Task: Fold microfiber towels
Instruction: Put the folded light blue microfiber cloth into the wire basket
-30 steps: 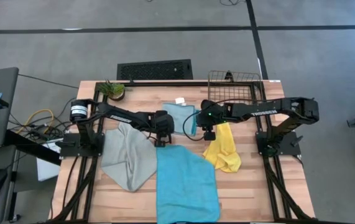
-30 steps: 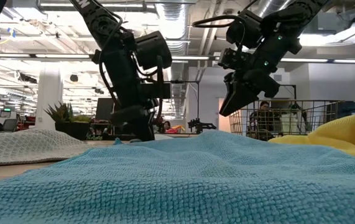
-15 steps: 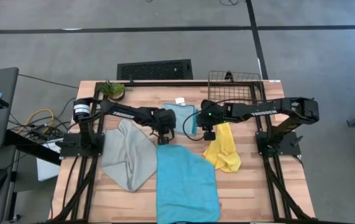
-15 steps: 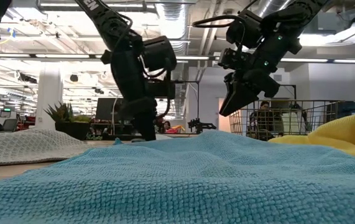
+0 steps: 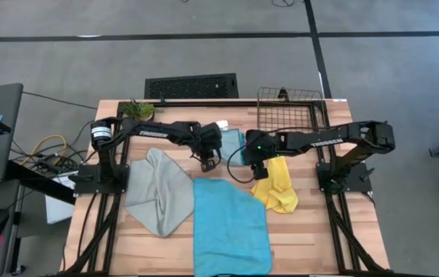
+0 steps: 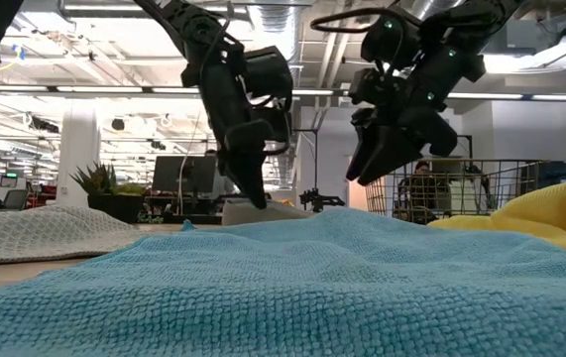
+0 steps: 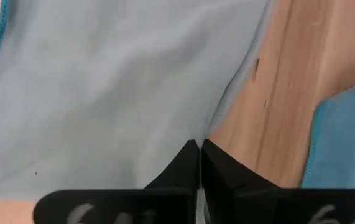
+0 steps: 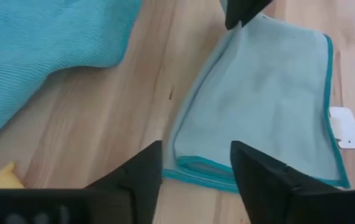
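Fingers of the left gripper (image 5: 207, 163) are pinched together on an edge of the pale blue towel (image 8: 276, 99), which lies part-folded at the back middle of the table (image 5: 311, 246), to the left of the wire basket (image 5: 290, 101) and a little nearer the front; the right gripper (image 5: 258, 170) hovers just beside it, fingers spread wide and empty. Left to right the other cloths: grey-green towel (image 5: 156, 192) rumpled, cyan towel (image 5: 231, 223) flat at front centre, yellow towel (image 5: 276, 187) bunched. Judgement: all light, limp, non-slip; they will sag and crease, so best taken at a hemmed corner or edge. Hard to make out: how much cloth the left fingers trap, and how many layers the pale towel has.
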